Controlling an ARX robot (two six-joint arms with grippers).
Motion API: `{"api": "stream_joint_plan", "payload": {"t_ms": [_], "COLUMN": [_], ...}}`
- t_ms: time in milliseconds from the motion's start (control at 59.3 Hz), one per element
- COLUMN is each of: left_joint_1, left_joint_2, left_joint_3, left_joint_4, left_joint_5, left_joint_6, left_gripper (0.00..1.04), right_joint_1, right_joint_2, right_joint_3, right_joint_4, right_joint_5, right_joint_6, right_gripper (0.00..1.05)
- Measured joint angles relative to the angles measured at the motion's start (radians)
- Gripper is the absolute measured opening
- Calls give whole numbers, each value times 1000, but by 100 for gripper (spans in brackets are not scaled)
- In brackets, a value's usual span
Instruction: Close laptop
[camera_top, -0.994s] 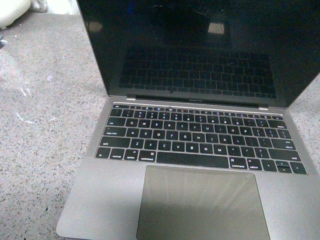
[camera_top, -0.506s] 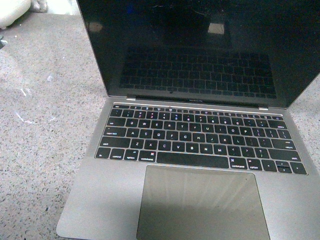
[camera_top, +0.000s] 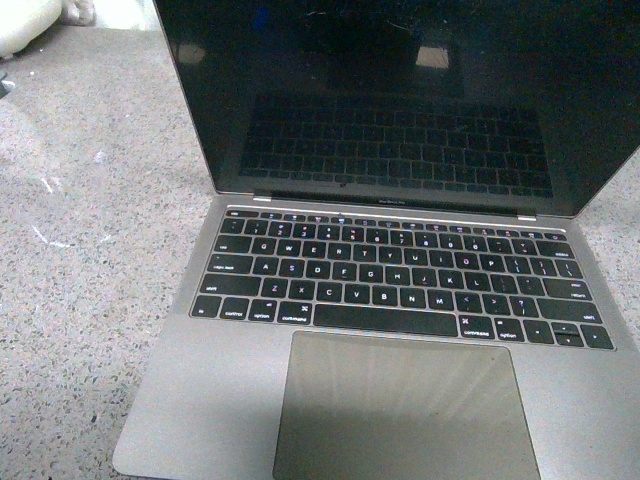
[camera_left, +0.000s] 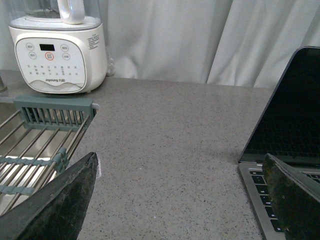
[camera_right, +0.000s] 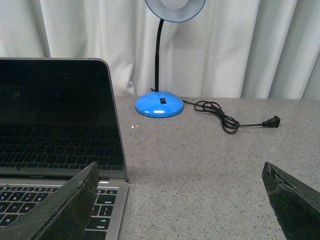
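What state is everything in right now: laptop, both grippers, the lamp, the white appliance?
Space-grey metal laptop: lid open and upright, screen dark.
Left gripper: open, fingers wide apart, holding nothing.
Right gripper: open, fingers wide apart, holding nothing.
Blue-based gooseneck desk lamp: upright, unplugged; its black plug lies loose on the speckled grey counter.
White electric blender: upright; on or off cannot be told.

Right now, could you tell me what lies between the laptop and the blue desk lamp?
Nothing: the right wrist view shows bare speckled countertop between the laptop and the lamp's blue base.
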Motion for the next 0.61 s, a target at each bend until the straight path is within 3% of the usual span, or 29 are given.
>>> {"api": "stream_joint_plan", "payload": {"t_ms": [607], "left_joint_1": [0], "left_joint_2": [0], "left_joint_3": [0], "left_joint_4": [0], "left_joint_5": [0], "left_joint_6": [0], "left_gripper": [98], "right_joint_1": [0], "right_joint_2": [0], "right_joint_3": [0], "right_joint_4": [0], "right_joint_5": [0], "right_joint_6": [0], "right_gripper": [96]}}
